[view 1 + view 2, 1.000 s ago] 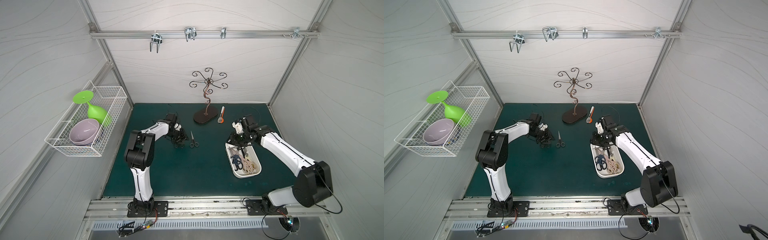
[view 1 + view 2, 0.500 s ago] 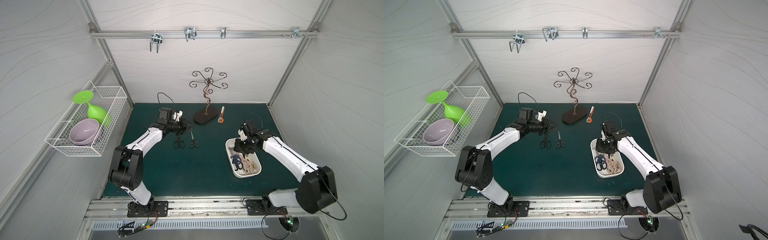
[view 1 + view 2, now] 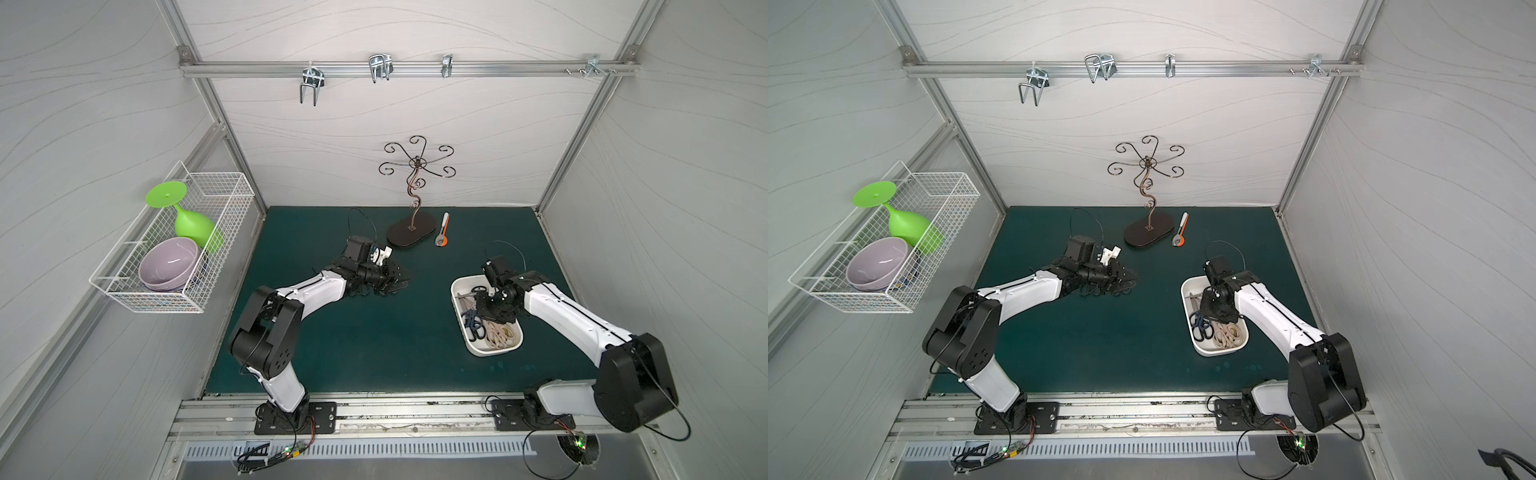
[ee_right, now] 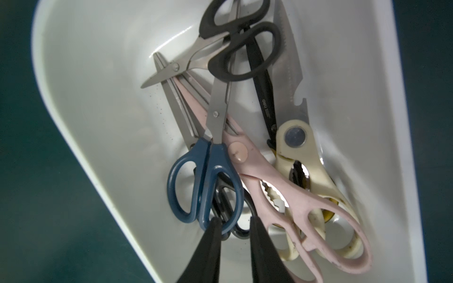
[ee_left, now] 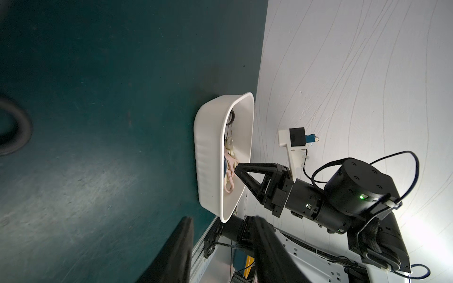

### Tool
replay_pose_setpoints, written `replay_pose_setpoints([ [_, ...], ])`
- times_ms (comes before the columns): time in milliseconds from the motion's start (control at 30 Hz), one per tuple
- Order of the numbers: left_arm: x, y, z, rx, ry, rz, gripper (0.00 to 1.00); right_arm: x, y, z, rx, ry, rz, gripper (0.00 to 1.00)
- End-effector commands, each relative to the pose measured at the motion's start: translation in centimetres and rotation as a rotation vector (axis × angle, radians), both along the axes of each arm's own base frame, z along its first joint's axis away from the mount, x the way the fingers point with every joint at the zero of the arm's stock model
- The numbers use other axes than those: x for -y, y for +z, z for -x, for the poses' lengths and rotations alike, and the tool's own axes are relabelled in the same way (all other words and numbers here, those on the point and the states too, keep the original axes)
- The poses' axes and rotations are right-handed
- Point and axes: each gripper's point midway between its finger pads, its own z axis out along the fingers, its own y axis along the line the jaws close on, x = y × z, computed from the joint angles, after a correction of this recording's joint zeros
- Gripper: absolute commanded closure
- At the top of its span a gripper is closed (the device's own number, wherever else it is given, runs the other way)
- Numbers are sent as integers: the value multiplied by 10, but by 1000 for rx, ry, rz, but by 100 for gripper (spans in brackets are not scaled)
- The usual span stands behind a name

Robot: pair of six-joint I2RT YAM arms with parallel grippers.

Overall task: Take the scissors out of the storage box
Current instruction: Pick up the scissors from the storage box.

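**Top views.** The storage box [image 3: 458, 291] [image 3: 1187, 291] rests on the green mat [image 3: 374, 353] on the robot's right side. It contains the scissors [image 3: 484, 328]. A blue-handled pair [image 3: 1200, 324] and cream shears [image 3: 1227, 336] show at its near end. The right gripper [image 3: 496, 313] points down into the box and covers the rest. The left gripper [image 3: 1133, 279] hovers low over the mat's middle, well apart from the box. Dark handle loops [image 3: 1122, 292] show on the mat just under it, mostly hidden. A wire basket [image 3: 232, 216] on the left wall holds a purple bowl [image 3: 168, 264] and a green goblet [image 3: 195, 226]. A scrolled metal stand [image 3: 411, 237] and a white-and-orange tool [image 3: 442, 232] sit at the back.

**Left wrist view.** The left gripper's fingers [image 5: 181, 245] are spread, with nothing between them. Beyond them the right gripper [image 5: 237, 169] reaches over the storage box wall [image 5: 208, 152]. A pink handle [image 5: 229, 181] shows inside.

**Right wrist view.** Piled in the storage box [image 4: 85, 98] are:
- the blue-handled pair [image 4: 206, 183];
- pink shears [image 4: 269, 183];
- the cream shears [image 4: 301, 159];
- a black-handled pair [image 4: 235, 49];
- a black-bladed pair [image 4: 264, 98].

The right gripper [image 4: 234, 221] has its tips narrowly apart, astride the blue handle's lower bow and a small black loop [image 4: 225, 196] beneath it. Whether they pinch anything cannot be told.
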Motion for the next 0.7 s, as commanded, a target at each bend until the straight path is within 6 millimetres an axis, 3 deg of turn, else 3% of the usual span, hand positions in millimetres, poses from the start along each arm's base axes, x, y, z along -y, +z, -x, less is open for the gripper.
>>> replay_pose_setpoints([
  [0,-2,12,-1,64,-13,-8,57,-1,-11,-2,-19,-11,12,74],
  [667,-5,17,0,93,-23,-44,57,-2,-34,-6,-63,17,64,77],
])
